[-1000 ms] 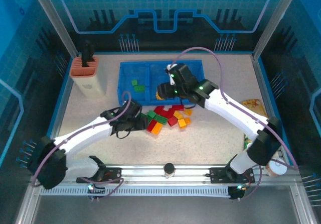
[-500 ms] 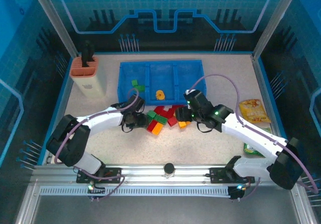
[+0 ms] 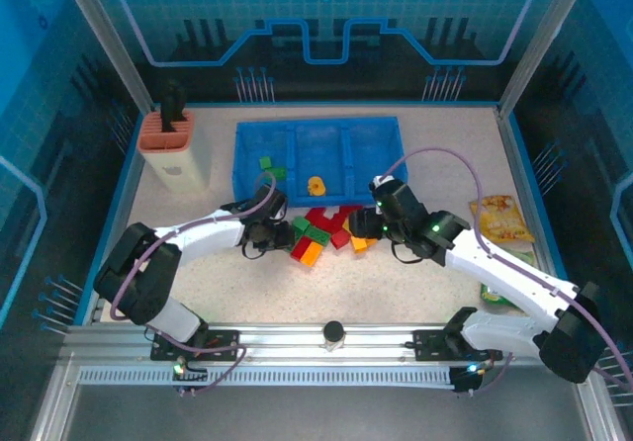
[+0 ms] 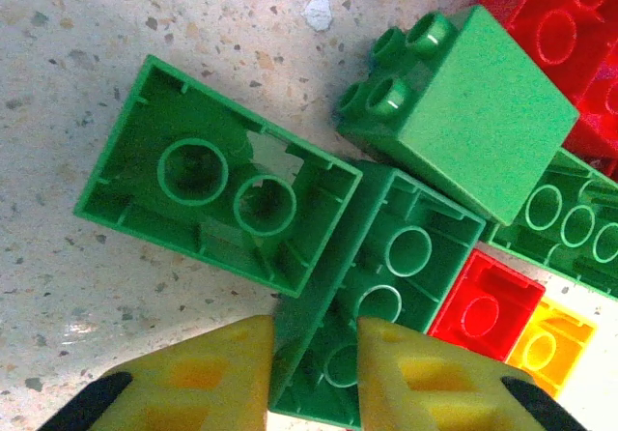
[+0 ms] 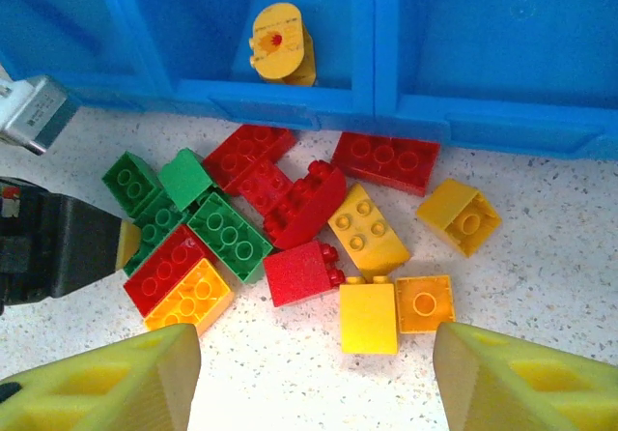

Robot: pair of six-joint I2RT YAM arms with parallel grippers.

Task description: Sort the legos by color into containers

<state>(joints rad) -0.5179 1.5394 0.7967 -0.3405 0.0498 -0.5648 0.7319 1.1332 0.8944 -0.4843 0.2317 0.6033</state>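
A pile of red, green and yellow legos (image 3: 326,228) lies on the table just in front of the blue tray (image 3: 316,123). My left gripper (image 4: 314,363) is at the pile's left edge, partly open over an upside-down green lego (image 4: 406,257). Another upturned green brick (image 4: 208,185) and a green cube (image 4: 473,122) lie against it. My right gripper (image 5: 314,354) hangs open above the pile's near side, over a yellow brick (image 5: 367,320). Green legos (image 3: 269,169) sit in the left container. A round yellow piece (image 5: 280,44) sits in the middle one.
An orange-and-cream holder (image 3: 170,144) with black tools stands at the back left. A yellow snack packet (image 3: 499,219) lies to the right of the pile, and another packet (image 3: 495,288) is near the right arm's base. The two grippers are close together across the pile.
My left gripper has come down and partly closed over the green lego. My right arm has come back from over the tray to the pile, and a yellow piece now lies in the middle container.
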